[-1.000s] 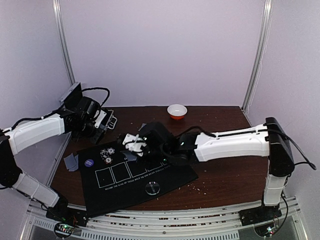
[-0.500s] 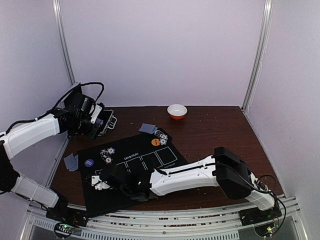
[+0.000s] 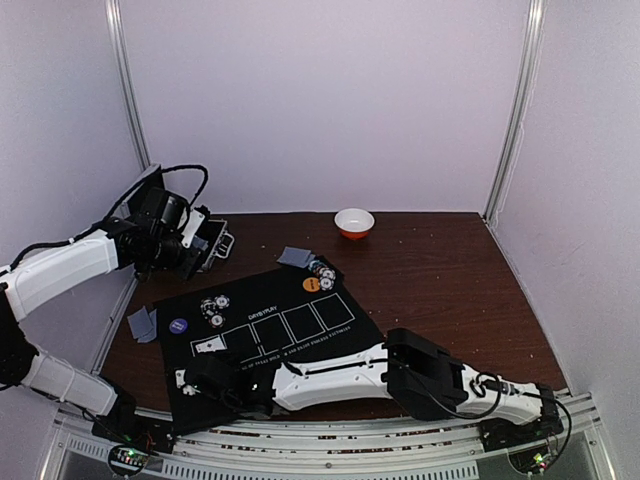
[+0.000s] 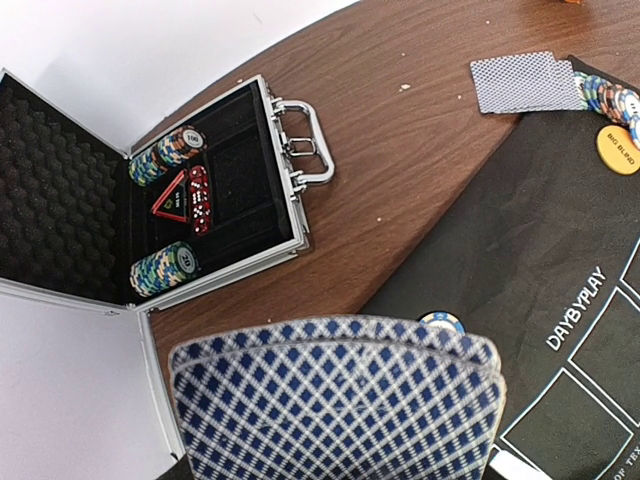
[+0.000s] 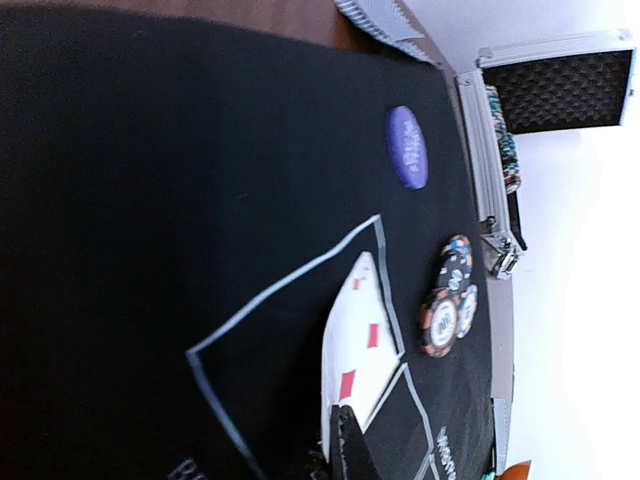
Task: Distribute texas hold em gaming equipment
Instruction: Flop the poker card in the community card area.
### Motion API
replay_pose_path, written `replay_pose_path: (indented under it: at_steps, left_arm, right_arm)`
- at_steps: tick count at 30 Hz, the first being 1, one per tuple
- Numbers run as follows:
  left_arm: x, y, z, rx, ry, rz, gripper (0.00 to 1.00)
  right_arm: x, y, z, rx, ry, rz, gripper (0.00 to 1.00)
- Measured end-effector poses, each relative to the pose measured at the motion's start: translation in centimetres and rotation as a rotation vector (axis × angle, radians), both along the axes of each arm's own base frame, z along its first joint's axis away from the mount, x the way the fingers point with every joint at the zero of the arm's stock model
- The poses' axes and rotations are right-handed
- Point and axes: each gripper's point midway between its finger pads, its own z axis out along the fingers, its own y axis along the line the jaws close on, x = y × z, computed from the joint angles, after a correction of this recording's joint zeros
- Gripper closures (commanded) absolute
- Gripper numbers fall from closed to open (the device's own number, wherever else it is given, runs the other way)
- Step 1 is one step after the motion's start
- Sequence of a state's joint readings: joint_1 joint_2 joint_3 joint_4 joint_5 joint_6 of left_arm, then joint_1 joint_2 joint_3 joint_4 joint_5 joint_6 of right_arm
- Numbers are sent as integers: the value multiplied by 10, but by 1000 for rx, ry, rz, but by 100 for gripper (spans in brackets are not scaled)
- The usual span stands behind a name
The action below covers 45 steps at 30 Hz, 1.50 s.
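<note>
Top external view: mat [image 3: 250,290] spread askew on the near left of the table [image 3: 440,260], five white-outlined boxes in a row across it. Right arm [image 3: 330,375] stretched low along the near edge, crossing the mat's near side, with right gripper [image 5: 345,450] over the mat's near left corner. Jaws shut; dark fingertip overlapping the near end of a face-up card [image 5: 360,345], contact not clear. Card lying in the leftmost box, red pips up. Beyond that box on the mat, left chips [image 3: 213,305] in a small cluster, purple disc [image 3: 178,325] just to their left. At the mat's far corner, orange disc [image 3: 312,284], far chips [image 3: 322,270] just beside it, and far cards [image 3: 295,257] face down on the wood just past them. Another small face-down pile, left cards [image 3: 143,323], off the mat's left edge. Left gripper [image 3: 190,250] raised over the far left of the table, clamped on a deck [image 4: 335,400] with blue lattice backs, slightly fanned; fingers hidden behind it in the left wrist view. Beyond it, open case [image 4: 290,190] on the wood, with two chip stacks [image 4: 165,155] and red dice [image 4: 198,198] in its dark tray. Bowl [image 3: 354,221] at the far edge, well apart from the rest.
</note>
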<state>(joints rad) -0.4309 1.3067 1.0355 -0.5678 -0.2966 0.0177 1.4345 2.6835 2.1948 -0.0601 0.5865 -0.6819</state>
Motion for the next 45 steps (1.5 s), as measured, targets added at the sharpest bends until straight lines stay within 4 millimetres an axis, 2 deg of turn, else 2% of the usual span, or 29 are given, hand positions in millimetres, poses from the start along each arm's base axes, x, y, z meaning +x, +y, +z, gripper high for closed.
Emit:
replay_pose_path:
  at_steps: [1, 6, 16, 23, 41, 45]
  left_arm:
    - [0, 0, 0, -1, 1, -2, 45]
    - [0, -1, 0, -4, 3, -9, 45]
    - [0, -2, 0, -2, 4, -16, 45]
    - [-1, -3, -1, -4, 5, -19, 45]
    - [-1, -4, -1, -10, 7, -24, 45]
    - [-1, -4, -1, -10, 7, -24, 45]
  right_arm:
    - [-3, -2, -7, -22, 4, 1, 100]
    - [-7, -2, -5, -9, 47, -14, 100]
    - [-18, 10, 15, 121, 216, -52, 100]
    - [-22, 7, -4, 112, 274, -73, 100]
    - [-4, 10, -9, 209, 340, -157, 100]
    - [-4, 11, -9, 220, 352, -162, 85]
